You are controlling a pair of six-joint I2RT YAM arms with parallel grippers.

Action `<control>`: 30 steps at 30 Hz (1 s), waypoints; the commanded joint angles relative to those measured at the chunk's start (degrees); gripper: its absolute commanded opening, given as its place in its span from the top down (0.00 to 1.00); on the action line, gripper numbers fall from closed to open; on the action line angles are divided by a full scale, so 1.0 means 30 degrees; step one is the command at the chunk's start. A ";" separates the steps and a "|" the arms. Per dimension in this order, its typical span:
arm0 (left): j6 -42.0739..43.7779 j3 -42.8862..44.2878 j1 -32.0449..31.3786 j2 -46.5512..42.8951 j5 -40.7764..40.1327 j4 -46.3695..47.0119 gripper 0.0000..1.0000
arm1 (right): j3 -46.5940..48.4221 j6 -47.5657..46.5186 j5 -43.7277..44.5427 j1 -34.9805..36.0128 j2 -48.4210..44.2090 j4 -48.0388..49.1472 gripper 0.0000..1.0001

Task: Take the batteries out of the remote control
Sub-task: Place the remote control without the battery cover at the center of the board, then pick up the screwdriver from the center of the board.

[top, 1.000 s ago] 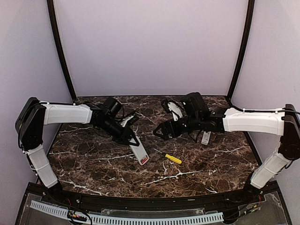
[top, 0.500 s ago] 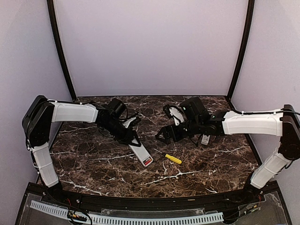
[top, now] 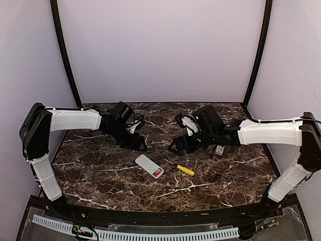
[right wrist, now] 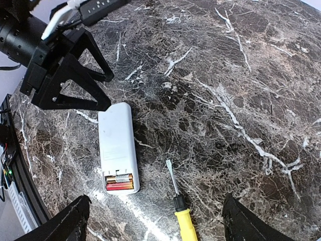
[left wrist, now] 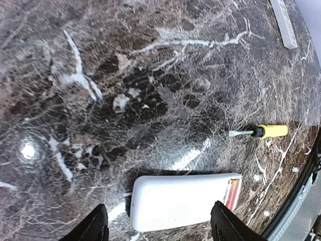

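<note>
The white remote control [top: 149,166] lies flat on the marble table, back side up, with its battery bay uncovered at the near end. Two batteries [right wrist: 119,181], one red and one gold, sit side by side in that bay; they also show in the left wrist view as the batteries [left wrist: 231,193]. My left gripper [top: 142,145] hovers open just behind the remote [left wrist: 183,201], touching nothing. My right gripper [top: 176,146] hangs open to the remote's right, above the table, with nothing between its fingers.
A yellow-handled screwdriver [top: 183,169] lies right of the remote [right wrist: 117,143], its blade pointing left and away from the arms' bases. A flat white piece [top: 219,148] rests under the right forearm.
My left gripper has opened and let go of the remote, which now lies flat on the table. The left arm has drawn back a little. The right gripper has barely moved.
</note>
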 commanded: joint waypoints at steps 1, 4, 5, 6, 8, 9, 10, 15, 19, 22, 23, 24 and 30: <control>-0.0095 -0.0150 -0.0100 -0.2035 -0.2876 -0.0470 0.29 | -0.0130 -0.0247 0.0209 -0.0011 -0.0525 -0.0887 0.12; 0.0036 0.0122 0.0019 -0.2975 -0.4106 -0.0767 0.25 | -0.0424 -0.0207 0.0274 0.0002 -0.1012 -0.2161 0.14; 0.0051 0.0292 0.0247 -0.3542 -0.4279 -0.0715 0.24 | -0.0599 -0.0152 0.0419 0.0039 -0.1210 -0.2583 0.15; 0.0011 0.0379 0.0398 -0.3827 -0.4230 -0.0567 0.22 | -0.0782 -0.0057 0.0657 0.0099 -0.1392 -0.3013 0.15; -0.0204 0.0683 0.1368 -0.4651 -0.3389 -0.0117 0.20 | -0.1142 0.0226 0.0993 0.0239 -0.1686 -0.3721 0.17; -0.0448 0.0843 0.1676 -0.5089 -0.3052 0.0064 0.20 | -0.1389 0.0478 0.1048 0.0353 -0.1737 -0.3947 0.19; -0.0601 0.0839 0.2317 -0.5477 -0.2258 0.0558 0.19 | -0.1576 0.0659 0.1014 0.0442 -0.1729 -0.4044 0.21; -0.1270 0.0212 0.4107 -0.6137 -0.0226 0.2134 0.18 | -0.1687 0.1654 0.1403 0.0875 -0.0820 -0.4542 0.30; -0.1117 -0.0509 0.4322 -0.6247 -0.0429 0.2251 0.18 | -0.1263 0.1801 0.1834 0.1150 0.0245 -0.5100 0.35; -0.1286 -0.0892 0.4327 -0.6285 -0.0111 0.2395 0.18 | -0.1410 0.1686 0.1729 0.1175 0.0677 -0.4968 0.38; -0.1385 -0.0916 0.4327 -0.6297 0.0030 0.2482 0.18 | -0.1469 0.1670 0.1773 0.1175 0.0843 -0.4963 0.38; -0.1421 -0.0934 0.4327 -0.6350 0.0107 0.2535 0.18 | -0.1509 0.1657 0.1826 0.1175 0.1010 -0.4955 0.39; -0.1577 -0.0995 0.4327 -0.6433 0.0585 0.2704 0.18 | -0.1506 0.1457 0.2177 0.1174 0.1634 -0.4785 0.44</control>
